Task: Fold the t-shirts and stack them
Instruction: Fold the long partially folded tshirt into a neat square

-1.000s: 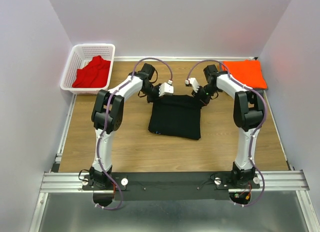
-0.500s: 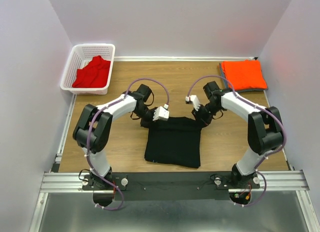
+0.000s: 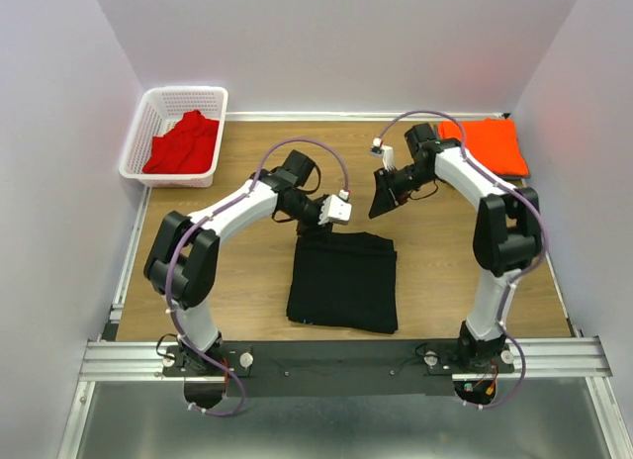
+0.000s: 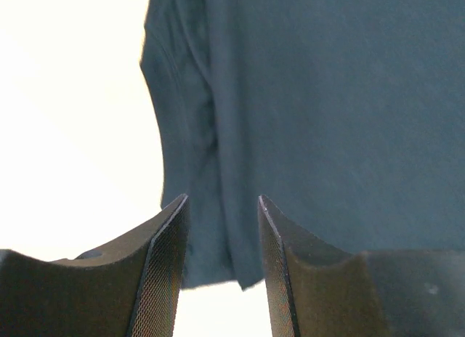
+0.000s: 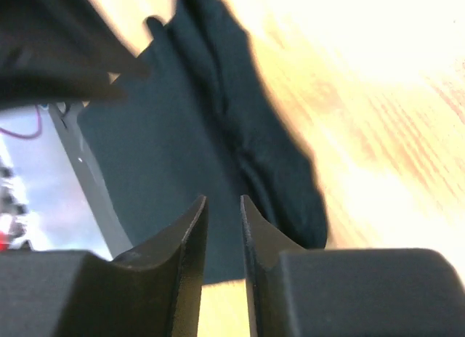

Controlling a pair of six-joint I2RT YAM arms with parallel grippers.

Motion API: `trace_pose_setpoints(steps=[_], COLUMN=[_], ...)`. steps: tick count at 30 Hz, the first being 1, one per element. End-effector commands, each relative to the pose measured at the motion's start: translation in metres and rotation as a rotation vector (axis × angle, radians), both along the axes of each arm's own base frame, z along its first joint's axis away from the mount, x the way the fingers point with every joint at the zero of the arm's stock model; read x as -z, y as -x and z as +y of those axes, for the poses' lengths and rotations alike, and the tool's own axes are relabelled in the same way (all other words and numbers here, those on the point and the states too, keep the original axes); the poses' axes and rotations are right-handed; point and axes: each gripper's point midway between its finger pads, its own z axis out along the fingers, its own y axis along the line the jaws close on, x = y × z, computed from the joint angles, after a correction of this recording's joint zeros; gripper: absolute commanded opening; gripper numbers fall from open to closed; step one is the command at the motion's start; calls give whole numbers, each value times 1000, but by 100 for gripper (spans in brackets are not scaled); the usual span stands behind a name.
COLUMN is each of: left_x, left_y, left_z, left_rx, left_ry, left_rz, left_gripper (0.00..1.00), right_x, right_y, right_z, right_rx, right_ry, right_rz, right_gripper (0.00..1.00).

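The black t-shirt [image 3: 343, 281] lies folded in a rectangle at the front middle of the table. It also shows in the left wrist view [image 4: 327, 112] and in the right wrist view [image 5: 167, 148]. My left gripper [image 3: 334, 220] hovers just above the shirt's far edge, open and empty [image 4: 221, 202]. My right gripper [image 3: 381, 200] is raised beyond the shirt's far right corner, its jaws a little apart with nothing between them [image 5: 221, 200]. The orange t-shirt [image 3: 495, 147] lies folded at the far right, partly behind my right arm. The red t-shirt [image 3: 183, 142] lies crumpled in the basket.
A white mesh basket [image 3: 148, 118] stands at the far left corner. Grey walls close in the table on three sides. A metal rail [image 3: 336, 358] with the arm bases runs along the near edge.
Both grippers have let go of the black shirt's far edge and risen off it. The right one moved slightly to the left. The shirt now lies still, folded, near the front.
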Motion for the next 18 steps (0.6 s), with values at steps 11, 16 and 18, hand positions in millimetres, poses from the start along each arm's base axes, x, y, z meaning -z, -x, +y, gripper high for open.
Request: trace_pose_setpoints(steps=[11, 16, 18], left_x=[51, 62, 64], left_y=[4, 18, 22], left_z=[-54, -53, -55], left_rx=[88, 125, 135], left_ry=[-10, -21, -26], left_rz=[158, 195, 197], left_gripper=[52, 51, 49], right_x=[33, 44, 48], right_y=[-25, -17, -16], right_z=[26, 29, 30], right_rx=[63, 66, 65], right_ry=[-108, -132, -135], right_rz=[234, 305, 314], right_gripper=[28, 28, 28])
